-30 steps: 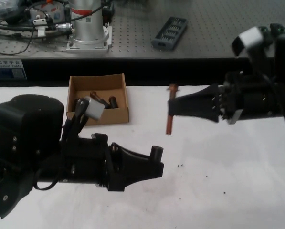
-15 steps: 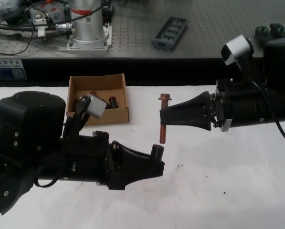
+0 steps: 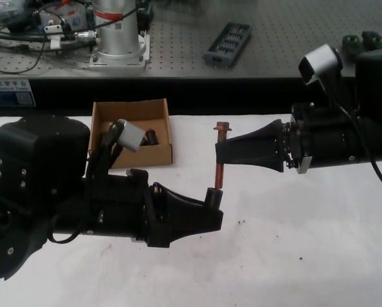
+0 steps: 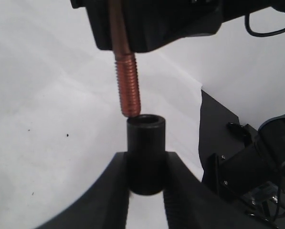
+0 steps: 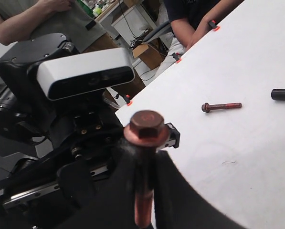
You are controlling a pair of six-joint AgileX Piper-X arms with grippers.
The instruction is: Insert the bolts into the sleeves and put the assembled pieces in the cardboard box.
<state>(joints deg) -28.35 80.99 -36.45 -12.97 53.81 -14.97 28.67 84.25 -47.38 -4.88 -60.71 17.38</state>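
My right gripper (image 3: 220, 152) is shut on a copper bolt (image 3: 220, 158), held upright with its hex head (image 5: 143, 126) on top. The bolt's threaded tip (image 4: 130, 90) hangs just above the mouth of a black sleeve (image 4: 145, 155), touching or nearly touching its rim. That sleeve (image 3: 214, 196) stands upright in my left gripper (image 4: 146, 179), which is shut on it. The cardboard box (image 3: 132, 131) sits behind the left arm on the white bench and holds several dark assembled pieces.
A loose bolt (image 5: 221, 106) and a black sleeve (image 5: 282, 94) lie on the white bench surface in the right wrist view. Behind the bench stand a metal post (image 3: 116, 32) and a dark slotted block (image 3: 228, 42). People stand beyond the bench edge.
The right gripper carried the bolt left, then lowered it. The left gripper lifted the sleeve slightly, so the bolt tip now meets the sleeve's mouth.
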